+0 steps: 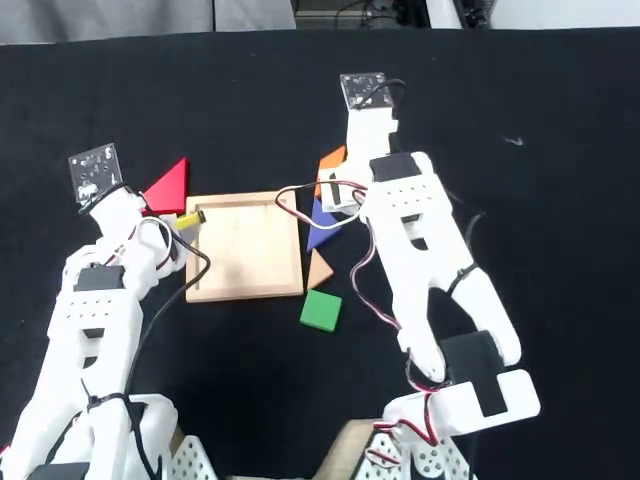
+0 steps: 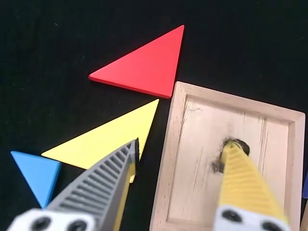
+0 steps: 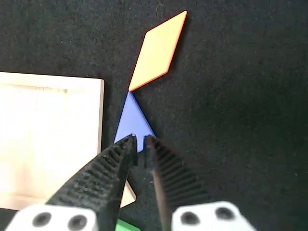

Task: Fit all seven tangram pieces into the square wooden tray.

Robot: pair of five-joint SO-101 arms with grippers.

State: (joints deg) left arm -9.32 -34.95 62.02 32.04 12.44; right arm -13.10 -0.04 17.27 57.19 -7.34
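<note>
Closest to you on the black table point(image 1: 560, 260), the green square point(image 1: 321, 310) lay just off the near right corner of the wooden tray point(image 1: 243, 293). A little farther on, the tan triangle point(image 1: 318, 270) sat just beside the tray's right rim. The dark blue triangle point(image 1: 322, 226) lay beyond it along the same rim. The tray lay flat between your 2 arms, and all 7 pieces were outside it on the table.

Your right gripper point(image 3: 139, 140) hung over the wide end of the dark blue triangle. Its jaws were drawn almost together, with only a thin slit between them. You could not tell whether the tips touched the piece.

Your left gripper point(image 2: 184, 143) was spread wide across the tray's left rim and grasped nothing. Its yellow finger point(image 2: 245, 183) was over the tray floor and its grey finger point(image 2: 103, 185) over the yellow triangle point(image 2: 106, 139), which lay just beside that rim. The light blue triangle point(image 2: 36, 175) sat near the yellow one's long point, on the side away from the tray.

Farther off, the red triangle point(image 1: 170, 187) had 1 corner almost meeting the tray's far left corner. Farthest, the orange parallelogram point(image 1: 332, 157) touched the dark blue triangle tip to tip. The speckled plates point(image 1: 95, 170) on the 2 wrists bore marks too fine to read.
</note>
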